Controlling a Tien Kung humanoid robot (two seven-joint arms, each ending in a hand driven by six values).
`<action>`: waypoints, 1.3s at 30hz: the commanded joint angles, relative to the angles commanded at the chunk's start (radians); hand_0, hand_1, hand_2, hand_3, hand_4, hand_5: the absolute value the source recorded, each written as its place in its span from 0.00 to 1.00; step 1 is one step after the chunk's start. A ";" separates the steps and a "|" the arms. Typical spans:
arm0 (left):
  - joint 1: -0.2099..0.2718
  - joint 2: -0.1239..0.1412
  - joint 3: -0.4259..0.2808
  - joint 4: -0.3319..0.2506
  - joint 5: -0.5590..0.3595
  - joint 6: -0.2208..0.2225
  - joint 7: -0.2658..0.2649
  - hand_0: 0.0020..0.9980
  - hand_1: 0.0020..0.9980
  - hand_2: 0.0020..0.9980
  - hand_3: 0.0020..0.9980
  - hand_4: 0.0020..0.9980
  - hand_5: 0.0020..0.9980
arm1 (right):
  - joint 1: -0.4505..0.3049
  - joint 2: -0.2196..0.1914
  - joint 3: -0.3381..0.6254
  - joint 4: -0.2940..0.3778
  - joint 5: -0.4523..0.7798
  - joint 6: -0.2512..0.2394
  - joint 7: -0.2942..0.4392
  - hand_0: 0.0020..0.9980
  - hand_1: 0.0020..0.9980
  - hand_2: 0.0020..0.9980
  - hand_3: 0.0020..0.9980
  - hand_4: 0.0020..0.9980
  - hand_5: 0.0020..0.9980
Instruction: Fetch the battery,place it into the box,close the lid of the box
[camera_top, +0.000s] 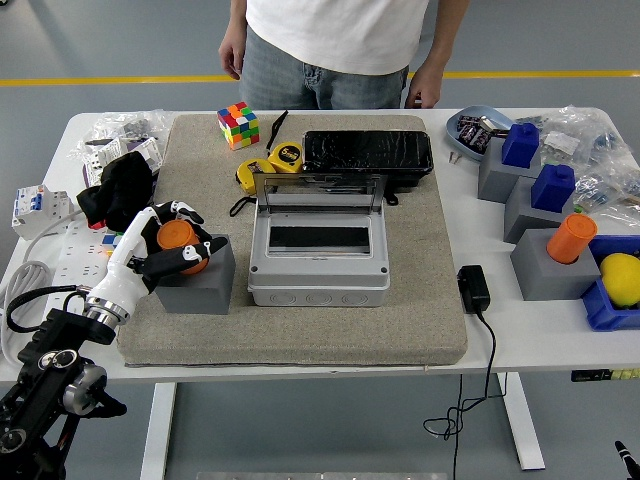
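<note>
Head view over the white table (300, 352), whose working area is covered by a tan mat (420, 300) that gives the objects a non-slip base. The left hand (168, 243) enters from 8 o'clock and has its fingers curled round the orange battery (178, 236), thumb on the near side and the other fingers (190, 213) over the far side; the grasp looks closed on it, though whether it bears weight cannot be told. The battery stands upright in a grey block (200, 280) at the mat's 9 o'clock edge, a holder that presents it end-up so that a side grasp is possible. The grey box (318, 270) sits at the mat's centre, at 3 o'clock of the block and near it, with its clear lid (317, 189) raised toward 12 o'clock, hinged at the far side, leaving the opening free for a drop from above. A second orange cylinder (571, 238) stands in another grey block at the table's 3 o'clock side, well apart. A person (340, 45) stands at 12 o'clock, hands hanging, touching nothing. The right arm is out of view but for a fingertip at the bottom right corner. Judged stage: grasp made, lift and transfer not yet begun.
</note>
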 joint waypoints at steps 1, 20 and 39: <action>0.000 0.000 0.000 0.000 0.001 0.001 0.001 0.21 0.25 0.23 0.23 1.00 0.00 | 0.000 0.000 0.000 0.000 0.000 0.000 0.000 0.88 0.86 0.81 0.83 1.00 1.00; -0.021 0.010 0.065 0.020 -0.069 0.100 -0.031 0.04 0.02 0.07 0.08 1.00 0.00 | 0.005 -0.001 0.010 0.000 -0.005 -0.002 0.000 0.88 0.86 0.81 0.83 1.00 1.00; -0.049 0.022 0.114 0.034 -0.212 0.186 -0.085 0.01 0.00 0.01 0.03 1.00 0.03 | 0.004 -0.002 0.010 -0.001 -0.006 -0.002 0.000 0.88 0.86 0.81 0.83 1.00 1.00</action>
